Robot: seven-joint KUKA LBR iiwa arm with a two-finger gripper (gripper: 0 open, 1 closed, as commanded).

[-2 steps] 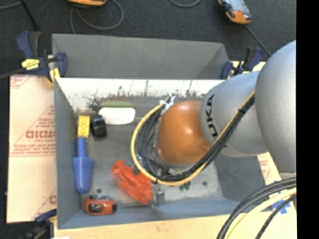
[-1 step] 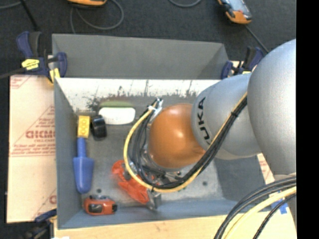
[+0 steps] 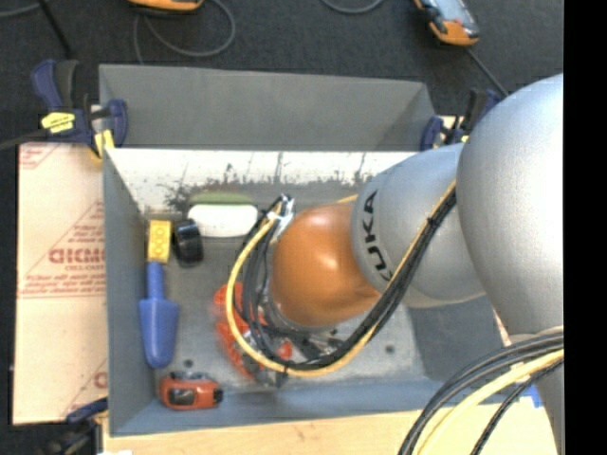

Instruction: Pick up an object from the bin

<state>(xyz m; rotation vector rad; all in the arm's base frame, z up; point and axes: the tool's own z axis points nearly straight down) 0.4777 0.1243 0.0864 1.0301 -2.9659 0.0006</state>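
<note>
The arm's orange cover (image 3: pixel 318 263) sits low over the middle of the bin (image 3: pixel 266 112). The gripper (image 3: pixel 258 347) is beneath it among the cables, just above an orange-red thing (image 3: pixel 225 322) near the front wall, and I cannot tell whether it is open or closed. A blue scoop (image 3: pixel 156 316), a yellow block (image 3: pixel 158 239) and a black cap (image 3: pixel 188 244) line the left wall, a white and green piece (image 3: pixel 224 218) lies at the back and a tape measure (image 3: pixel 188 391) in the front-left corner, leaving bare floor between scoop and gripper.
</note>
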